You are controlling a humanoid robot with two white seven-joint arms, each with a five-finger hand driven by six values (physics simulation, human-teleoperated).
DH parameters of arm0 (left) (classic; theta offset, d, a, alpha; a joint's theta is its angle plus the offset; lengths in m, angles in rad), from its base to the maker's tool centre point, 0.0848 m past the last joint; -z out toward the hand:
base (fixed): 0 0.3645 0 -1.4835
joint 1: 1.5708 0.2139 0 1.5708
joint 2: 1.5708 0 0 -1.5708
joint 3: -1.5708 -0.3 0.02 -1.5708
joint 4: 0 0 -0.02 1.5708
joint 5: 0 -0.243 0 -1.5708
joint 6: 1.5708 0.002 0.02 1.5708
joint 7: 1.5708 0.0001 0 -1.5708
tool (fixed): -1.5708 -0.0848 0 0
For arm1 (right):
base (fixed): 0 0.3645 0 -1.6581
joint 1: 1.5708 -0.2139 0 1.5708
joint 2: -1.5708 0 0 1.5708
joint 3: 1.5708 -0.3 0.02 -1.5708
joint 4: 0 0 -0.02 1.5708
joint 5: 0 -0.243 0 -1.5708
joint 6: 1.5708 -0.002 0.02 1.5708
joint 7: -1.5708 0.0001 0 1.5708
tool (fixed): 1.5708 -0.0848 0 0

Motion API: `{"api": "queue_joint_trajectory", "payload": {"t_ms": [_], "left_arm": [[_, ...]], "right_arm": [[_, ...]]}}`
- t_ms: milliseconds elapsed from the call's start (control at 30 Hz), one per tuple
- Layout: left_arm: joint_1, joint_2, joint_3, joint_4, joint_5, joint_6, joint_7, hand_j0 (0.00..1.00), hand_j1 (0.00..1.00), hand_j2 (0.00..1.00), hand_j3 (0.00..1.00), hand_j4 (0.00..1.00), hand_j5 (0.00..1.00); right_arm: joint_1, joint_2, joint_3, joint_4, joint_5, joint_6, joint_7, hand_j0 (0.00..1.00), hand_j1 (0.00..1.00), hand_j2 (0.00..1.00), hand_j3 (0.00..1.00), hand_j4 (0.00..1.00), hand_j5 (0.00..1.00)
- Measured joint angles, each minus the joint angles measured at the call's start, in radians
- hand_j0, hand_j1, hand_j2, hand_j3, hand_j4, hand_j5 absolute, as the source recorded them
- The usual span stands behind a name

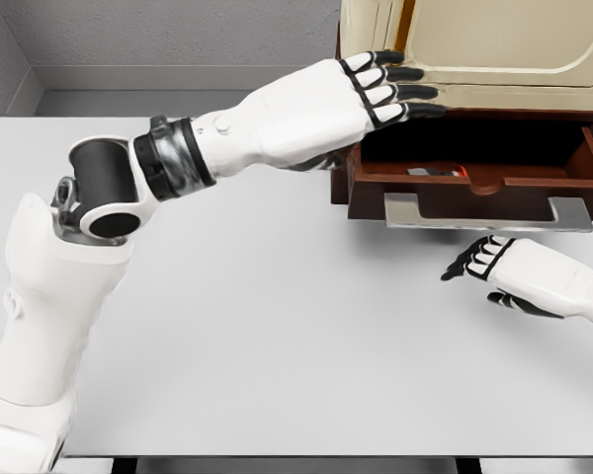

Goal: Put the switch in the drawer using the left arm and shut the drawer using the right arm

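A: Two hands show, and the nearer is the right hand [494,269], low on the grey table [277,326] just in front of the drawer's metal handle [484,211]. Its fingers are loosely curled and hold nothing.

B: So closing falls to that one. How should it go about it?

A: My judgement: bring the palm or knuckles flat against the drawer front near the middle of the handle and push straight back, along the line the drawer [479,178] slides on. An off-centre push could twist it in its cabinet [474,44].

B: Should it wait first?

A: Yes. The left hand [385,89] is stretched out over the drawer's back left corner, fingers extended and spread, gripping nothing. That arm ought to lift up and clear to the left before any push, or the drawer may catch the fingers.

B: And the switch?

A: Inside the open drawer, I think: a small flat grey piece with a red spot, the switch [437,172], lies on the drawer floor just behind the front wall. It appears to lie flat with its long axis running left to right, parallel to the drawer front. Which end is which, I cannot tell; it is too small
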Motion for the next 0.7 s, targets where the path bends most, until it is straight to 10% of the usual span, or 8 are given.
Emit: {"api": "queue_joint_trajectory", "payload": {"t_ms": [300, 500, 700], "left_arm": [[0.356, 0.428, 0.283, 0.057, 0.524, -0.025, 0.000, 1.00, 1.00, 1.00, 1.00, 1.00, 1.00], [0.450, 0.458, 0.308, 0.312, 0.587, -0.026, 0.000, 1.00, 1.00, 1.00, 1.00, 1.00, 1.00], [0.473, 0.403, 0.361, 0.375, 0.596, -0.025, 0.000, 1.00, 1.00, 1.00, 1.00, 1.00, 1.00]], "right_arm": [[-0.037, 0.001, 0.000, 0.005, 0.039, -0.005, -0.002, 0.75, 0.75, 0.75, 0.75, 0.75, 0.75], [-0.060, 0.016, 0.000, 0.015, 0.098, -0.013, -0.002, 0.75, 0.75, 0.75, 0.75, 0.75, 0.75], [-0.106, 0.041, 0.001, 0.032, 0.230, -0.031, -0.002, 0.76, 0.76, 0.76, 0.76, 0.76, 0.76]]}}
